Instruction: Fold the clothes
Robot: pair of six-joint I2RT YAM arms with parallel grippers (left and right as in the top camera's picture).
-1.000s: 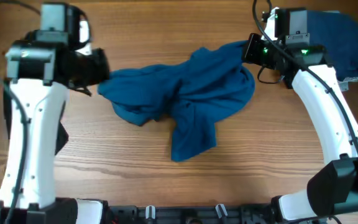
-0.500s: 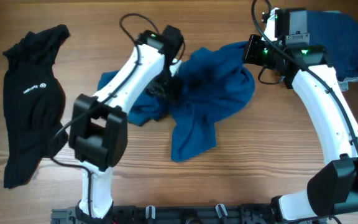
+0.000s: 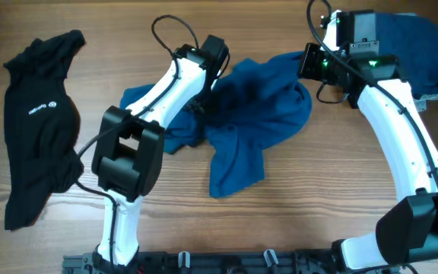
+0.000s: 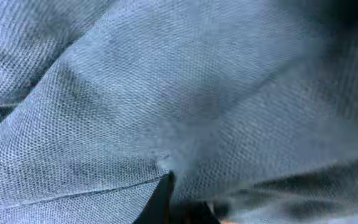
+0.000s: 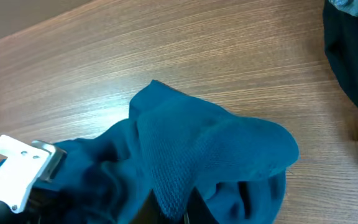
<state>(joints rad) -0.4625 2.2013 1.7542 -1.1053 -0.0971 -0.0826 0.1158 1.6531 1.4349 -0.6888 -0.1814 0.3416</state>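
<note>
Folding has hardly begun, by our reading: the blue garment [image 3: 257, 114] lies crumpled and twisted in the middle of the worktop [image 3: 318, 221], with no flat panel or clean crease. Our right claw [image 3: 304, 61] pinches its upper-right corner, cloth bunched between the fingers. Our left claw [image 3: 204, 93] is buried in the folds near the middle; we cannot tell whether it grips. A black garment [image 3: 40, 122] at the left and a dark blue heap [image 3: 420, 42] at the far right lie unfolded too.
</note>
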